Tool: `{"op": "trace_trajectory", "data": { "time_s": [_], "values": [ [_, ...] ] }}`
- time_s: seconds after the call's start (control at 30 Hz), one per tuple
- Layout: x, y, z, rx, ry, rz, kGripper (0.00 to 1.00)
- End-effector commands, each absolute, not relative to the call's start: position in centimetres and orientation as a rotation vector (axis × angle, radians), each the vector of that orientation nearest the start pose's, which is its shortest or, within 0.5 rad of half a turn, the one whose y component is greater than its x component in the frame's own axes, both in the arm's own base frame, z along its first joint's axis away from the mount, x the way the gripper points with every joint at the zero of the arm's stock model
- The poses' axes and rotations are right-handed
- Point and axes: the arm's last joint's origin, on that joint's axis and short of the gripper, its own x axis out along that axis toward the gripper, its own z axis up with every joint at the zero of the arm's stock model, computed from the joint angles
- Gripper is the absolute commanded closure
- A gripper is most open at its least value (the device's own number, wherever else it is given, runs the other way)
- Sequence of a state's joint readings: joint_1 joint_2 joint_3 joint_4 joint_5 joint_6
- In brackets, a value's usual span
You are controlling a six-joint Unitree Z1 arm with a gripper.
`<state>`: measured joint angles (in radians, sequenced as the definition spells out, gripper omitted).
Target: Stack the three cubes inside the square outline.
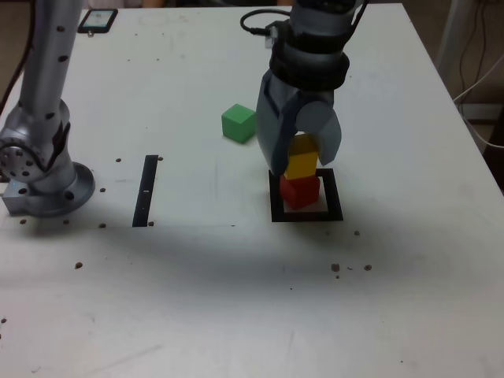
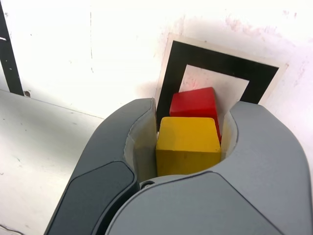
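1. Gripping the yellow cube (image 2: pixel 188 145) between its two grey jaws, the end effector (image 1: pixel 302 160) points down over the square outline (image 1: pixel 306 214), right of centre in the exterior view; the jaws are only as far apart as the cube is wide.
2. Red cube (image 1: pixel 300 191) sits inside the outline's white centre. In the wrist view it lies skewed to the frame (image 2: pixel 215 63).
3. Yellow cube sits directly above the red one; from the exterior view their faces look to be touching, but I cannot tell whether it rests its weight there.
4. Green cube (image 1: pixel 238 123) stands alone on the bench (image 1: pixel 236 299), up and left of the outline, apart from it.
5. Narrow black strip (image 1: pixel 146 190) lies left of centre; arm base (image 1: pixel 43 169) at the left edge; dark phone-like object (image 1: pixel 98 20) at the upper left.
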<state>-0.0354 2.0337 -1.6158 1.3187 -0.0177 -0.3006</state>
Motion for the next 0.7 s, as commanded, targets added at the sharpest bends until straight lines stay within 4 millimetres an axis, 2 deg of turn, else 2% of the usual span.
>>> {"op": "trace_trajectory", "data": {
  "time_s": [0.0,0.17,0.37,0.47,0.67],
  "values": [
    [36.0,-1.2,26.1,-0.21,1.73,0.221,0.92],
    [36.0,-1.2,25.8,-0.218,1.743,0.212,0.86],
    [35.9,-1.3,25.0,-0.232,1.774,0.19,0.73],
    [36.0,-1.3,24.8,-0.235,1.779,0.183,0.6],
    [36.3,-0.9,24.7,-0.216,1.753,0.164,0.26]
  ]
}}
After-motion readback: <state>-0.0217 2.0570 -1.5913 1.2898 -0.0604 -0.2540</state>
